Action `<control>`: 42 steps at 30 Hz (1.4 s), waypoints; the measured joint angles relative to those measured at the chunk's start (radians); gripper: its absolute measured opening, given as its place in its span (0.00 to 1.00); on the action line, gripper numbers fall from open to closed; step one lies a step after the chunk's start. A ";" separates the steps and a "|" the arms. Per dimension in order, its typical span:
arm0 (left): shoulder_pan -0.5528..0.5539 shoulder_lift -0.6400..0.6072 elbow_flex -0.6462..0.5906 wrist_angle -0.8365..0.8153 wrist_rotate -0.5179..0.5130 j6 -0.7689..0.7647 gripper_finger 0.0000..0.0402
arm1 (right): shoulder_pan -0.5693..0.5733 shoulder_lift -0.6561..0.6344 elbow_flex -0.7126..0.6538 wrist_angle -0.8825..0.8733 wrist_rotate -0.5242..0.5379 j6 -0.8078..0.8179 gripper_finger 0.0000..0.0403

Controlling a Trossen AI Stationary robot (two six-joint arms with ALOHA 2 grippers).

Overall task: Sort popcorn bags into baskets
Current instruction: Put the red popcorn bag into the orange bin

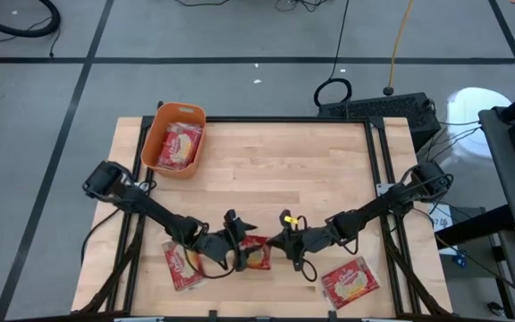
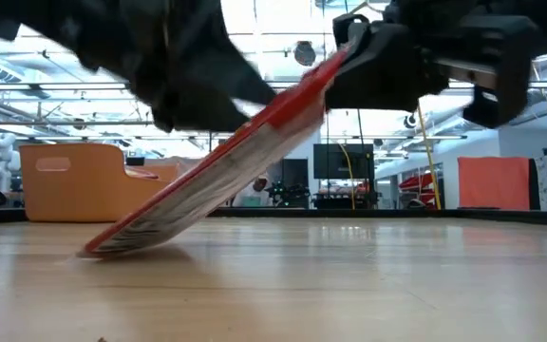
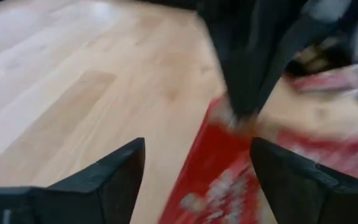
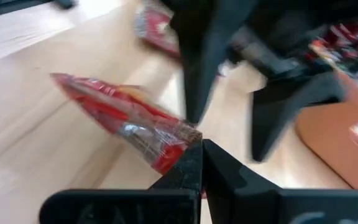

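Note:
One red popcorn bag (image 1: 256,257) lies between my two grippers near the table's near edge. My right gripper (image 1: 275,241) is shut on its right end. In the low view this bag (image 2: 216,180) slants up from the table to the right gripper (image 2: 349,47). My left gripper (image 3: 197,146) is open, with the bag (image 3: 216,180) showing between its two fingers; whether they touch it cannot be told. The orange basket (image 1: 155,134) stands at the far left corner with bags (image 1: 179,145) inside. My right gripper pinches the bag's seam end (image 4: 182,138) between its two shut fingers, coming from the table's right side. The bag is tilted: the held end is raised, and the opposite end (image 2: 98,247) rests on the wood.
Two more red bags lie flat near the near edge, one (image 1: 183,266) under the left arm and one (image 1: 350,282) under the right arm. The basket (image 2: 74,180) stands on the far left of the table. Bare wood fills the middle of the table (image 1: 284,170).

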 joint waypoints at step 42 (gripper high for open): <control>0.330 -0.097 0.001 -0.190 0.962 0.209 0.67 | 0.000 -0.001 0.001 0.092 -0.198 -0.588 0.00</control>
